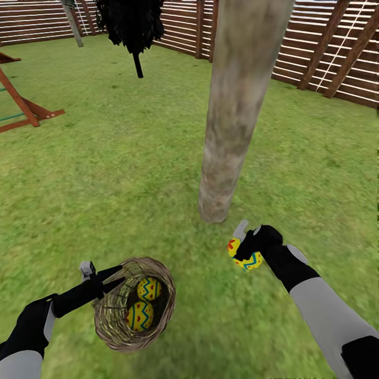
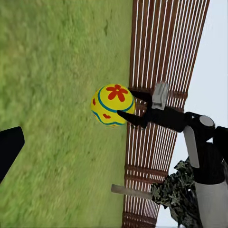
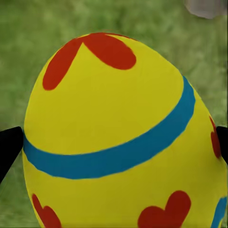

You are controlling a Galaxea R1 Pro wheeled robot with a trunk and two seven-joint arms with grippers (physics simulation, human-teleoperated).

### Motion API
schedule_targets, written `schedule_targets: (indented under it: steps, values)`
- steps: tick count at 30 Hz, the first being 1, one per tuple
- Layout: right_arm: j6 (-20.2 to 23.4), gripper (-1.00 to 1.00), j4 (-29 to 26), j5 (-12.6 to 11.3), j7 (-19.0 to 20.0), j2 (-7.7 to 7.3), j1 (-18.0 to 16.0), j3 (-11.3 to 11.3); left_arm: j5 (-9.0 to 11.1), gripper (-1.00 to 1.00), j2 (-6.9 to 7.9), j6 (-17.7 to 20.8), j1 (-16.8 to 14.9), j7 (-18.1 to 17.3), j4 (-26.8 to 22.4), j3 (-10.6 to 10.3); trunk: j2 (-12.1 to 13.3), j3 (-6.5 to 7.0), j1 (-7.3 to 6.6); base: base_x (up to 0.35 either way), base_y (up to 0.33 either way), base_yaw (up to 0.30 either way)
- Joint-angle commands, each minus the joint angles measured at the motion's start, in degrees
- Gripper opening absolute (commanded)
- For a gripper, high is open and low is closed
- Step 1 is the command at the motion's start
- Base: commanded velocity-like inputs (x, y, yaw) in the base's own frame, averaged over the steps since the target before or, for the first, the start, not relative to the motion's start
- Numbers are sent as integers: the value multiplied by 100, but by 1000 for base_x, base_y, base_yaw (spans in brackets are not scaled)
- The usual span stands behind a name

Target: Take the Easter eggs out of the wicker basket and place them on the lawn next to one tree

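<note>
- Now the right gripper (image 1: 243, 247) pinches one egg (image 1: 245, 256) above the lawn (image 1: 131, 158), at 5 o'clock from the tree (image 1: 231, 121).
- Left gripper (image 1: 108, 273) is open near the wicker basket (image 1: 113, 321) rim; two eggs (image 1: 149, 289) lie inside.

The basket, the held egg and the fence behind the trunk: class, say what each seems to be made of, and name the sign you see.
The basket looks like brown open-weave wicker: thin crossing strands with gaps. The held egg in the right gripper looks smooth and painted, yellow with blue bands and red marks; whether plastic or shell cannot be told. The fence looks like brown wooden slats on angled posts.
</note>
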Motion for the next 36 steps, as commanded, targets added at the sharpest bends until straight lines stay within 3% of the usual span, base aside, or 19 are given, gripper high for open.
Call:
schedule_targets:
  steps: [1,2,4,8,13,15,18,23,26,33,36]
  values:
    - [12,-100,9,48,-57,51,-4,-300,-60,100,-3,57,-4,-63,-14,16,-44,-15,23,0,0,-196]
    - [10,-100,17,50,-106,84,-4,-532,-57,100,18,59,-4,-94,-56,30,-44,-7,23,0,0,-196]
    - [9,-100,26,50,-117,101,-4,-579,-53,100,66,67,-4,-221,-183,54,-44,8,23,0,0,-196]
    - [9,-100,42,50,-120,108,-4,-593,-45,100,79,103,-10,-360,-631,68,-44,38,23,0,0,-196]
    - [11,-100,232,77,-112,123,21,-579,-34,100,99,110,-16,-360,-751,85,-44,47,23,0,0,-52]
    - [-7,-100,373,92,-119,245,29,-577,-34,100,102,140,-21,-360,-974,91,-44,47,23,0,0,-2]
    - [-31,-100,449,70,-127,312,31,-576,-33,100,118,152,-22,-360,-1151,121,-44,48,23,0,0,0]
    - [-34,-100,452,53,-128,344,32,-576,-34,100,138,164,-30,-360,-1190,209,-44,48,23,0,0,0]
    - [-35,-100,443,43,-131,458,31,-593,-34,100,149,137,-23,-360,-1189,210,-44,48,23,0,0,0]
    - [-40,-100,459,25,-153,486,32,-607,-42,100,144,116,-13,-360,-1183,199,-44,98,23,0,0,0]
    - [-45,-100,464,17,-523,572,38,-623,-37,100,151,114,-13,-360,-1183,200,-44,125,23,0,0,0]
